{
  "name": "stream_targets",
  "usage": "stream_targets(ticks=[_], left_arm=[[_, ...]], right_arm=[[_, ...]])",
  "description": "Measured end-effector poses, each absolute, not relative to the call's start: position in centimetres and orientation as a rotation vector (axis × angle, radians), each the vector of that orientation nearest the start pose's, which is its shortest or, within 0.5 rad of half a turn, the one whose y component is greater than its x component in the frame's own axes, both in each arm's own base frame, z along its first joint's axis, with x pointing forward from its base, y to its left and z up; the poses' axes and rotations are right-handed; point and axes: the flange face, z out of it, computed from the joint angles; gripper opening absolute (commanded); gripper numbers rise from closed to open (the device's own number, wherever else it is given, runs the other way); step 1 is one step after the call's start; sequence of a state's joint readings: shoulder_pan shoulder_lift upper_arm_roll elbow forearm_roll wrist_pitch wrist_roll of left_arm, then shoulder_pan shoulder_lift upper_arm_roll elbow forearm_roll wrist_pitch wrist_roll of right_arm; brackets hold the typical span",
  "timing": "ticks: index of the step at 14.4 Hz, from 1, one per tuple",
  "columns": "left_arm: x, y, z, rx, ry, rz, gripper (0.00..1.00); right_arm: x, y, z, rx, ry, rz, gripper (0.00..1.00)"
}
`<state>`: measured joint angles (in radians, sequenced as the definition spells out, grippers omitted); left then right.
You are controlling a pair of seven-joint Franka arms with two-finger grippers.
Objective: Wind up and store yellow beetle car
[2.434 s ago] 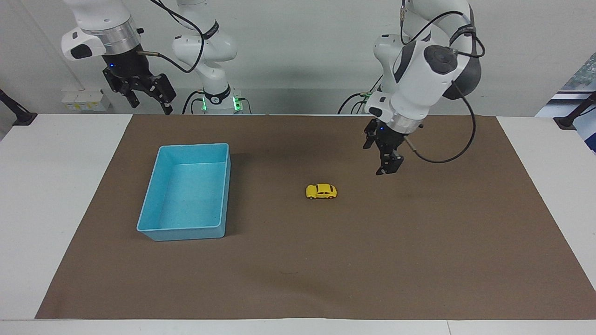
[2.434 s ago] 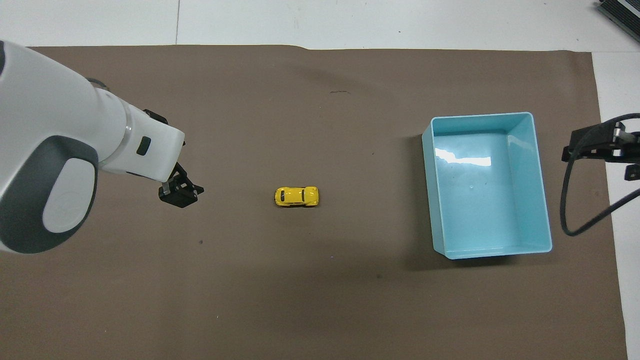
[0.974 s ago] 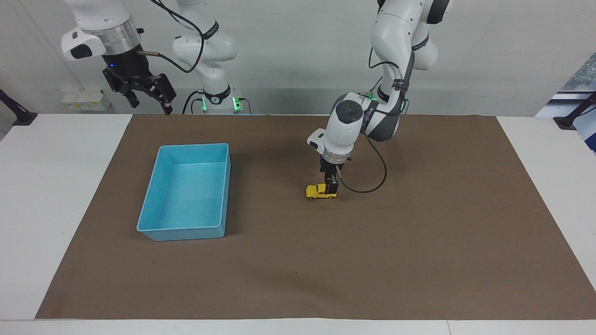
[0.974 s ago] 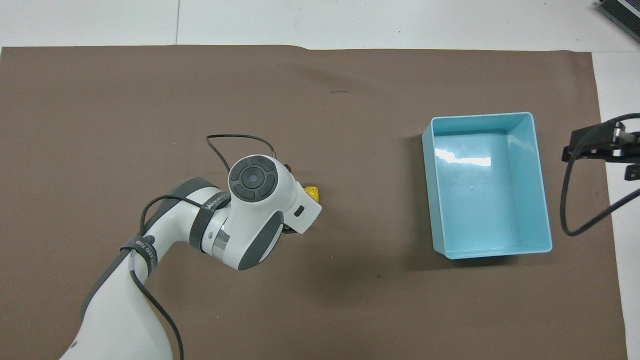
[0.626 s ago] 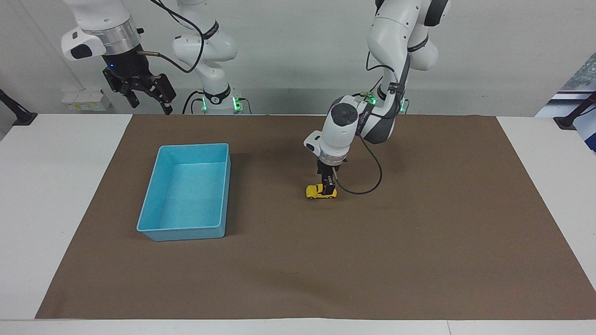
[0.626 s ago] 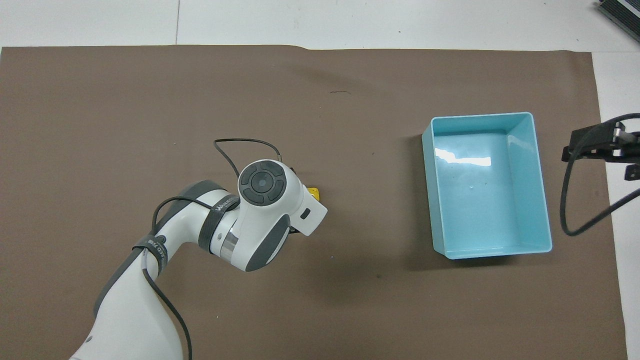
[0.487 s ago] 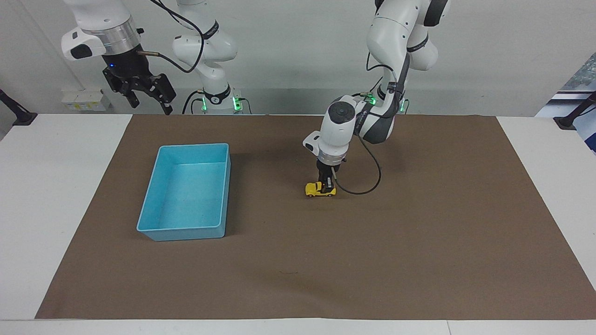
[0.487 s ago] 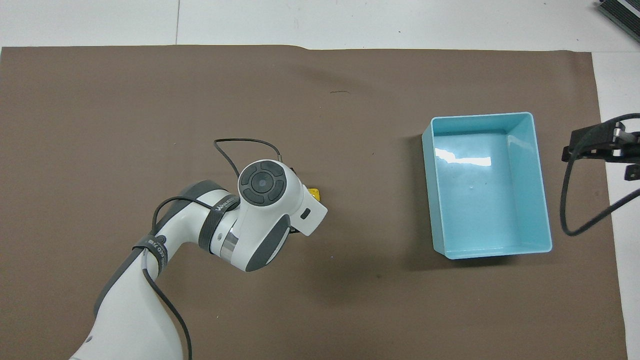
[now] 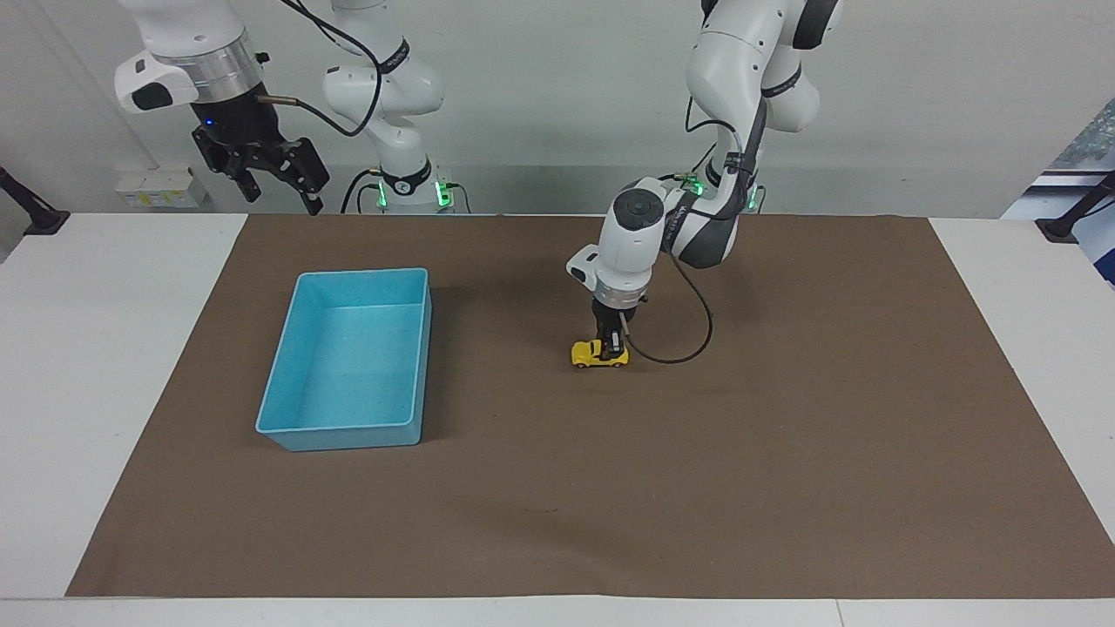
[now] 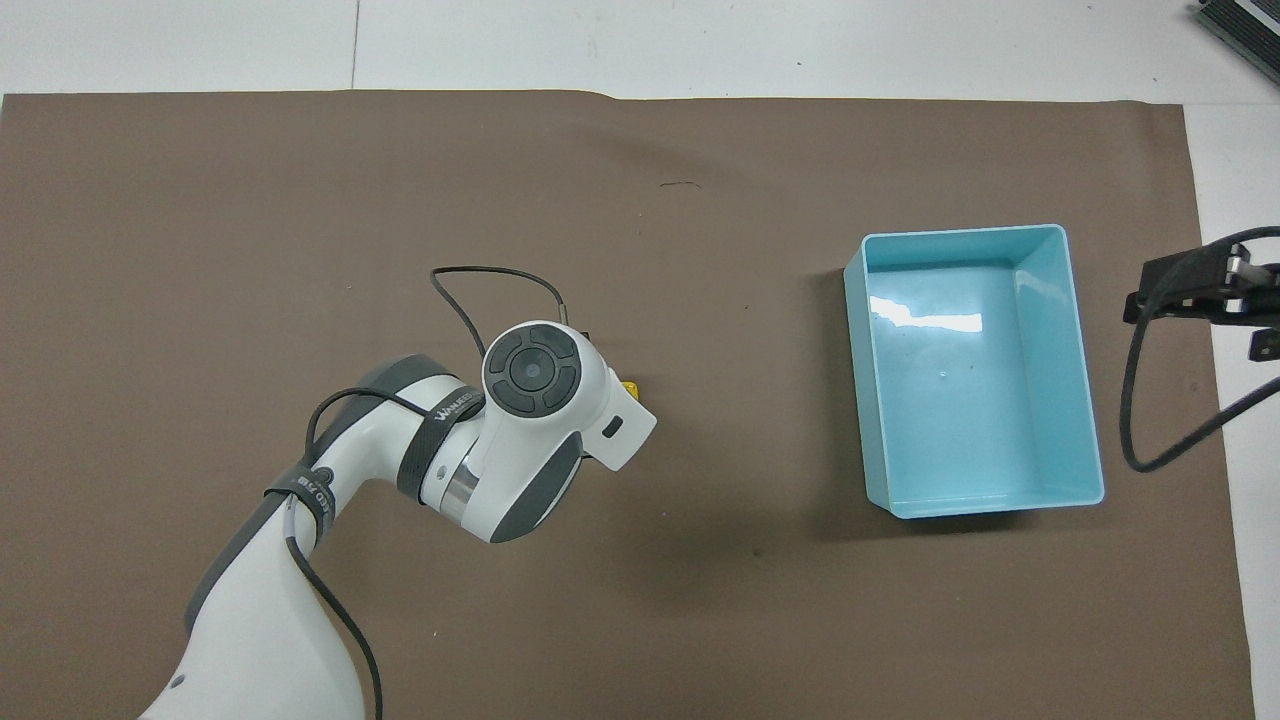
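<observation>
From above, the left arm hides nearly all of the yellow beetle car [image 9: 591, 353], which sits on the brown mat [image 9: 784, 453] on the white surface [image 9: 87, 348]. The left hand [image 9: 612, 350] grips it. The right hand [image 9: 280, 187] waits, spread wide, off to the right of the light-blue bin [image 9: 418, 366].

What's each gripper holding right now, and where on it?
Left gripper is shut on the yellow beetle car, gripping the end toward the left arm's base; car sits on the mat. Right gripper holds nothing, jaws open, waiting.
</observation>
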<state>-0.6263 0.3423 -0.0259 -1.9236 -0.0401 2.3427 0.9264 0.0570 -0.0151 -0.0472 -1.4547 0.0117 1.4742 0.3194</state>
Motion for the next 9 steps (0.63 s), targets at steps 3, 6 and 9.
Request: stream_targets(ticks=[3, 6, 9], left_arm=[[50.0, -37.6, 32.0, -2.268, 2.207, -0.121, 0.0], [50.2, -36.4, 32.0, -2.282, 2.188, -0.109, 0.0], [50.5, -34.6, 32.0, -2.299, 2.17, -0.092, 0.0]], right_arm=[[53.9, 0.6, 67.8, -3.086, 0.48, -0.05, 1.0], [53.9, 0.6, 67.8, -3.086, 0.48, -0.05, 1.0], [53.9, 0.6, 67.8, -3.086, 0.48, -0.05, 1.0]])
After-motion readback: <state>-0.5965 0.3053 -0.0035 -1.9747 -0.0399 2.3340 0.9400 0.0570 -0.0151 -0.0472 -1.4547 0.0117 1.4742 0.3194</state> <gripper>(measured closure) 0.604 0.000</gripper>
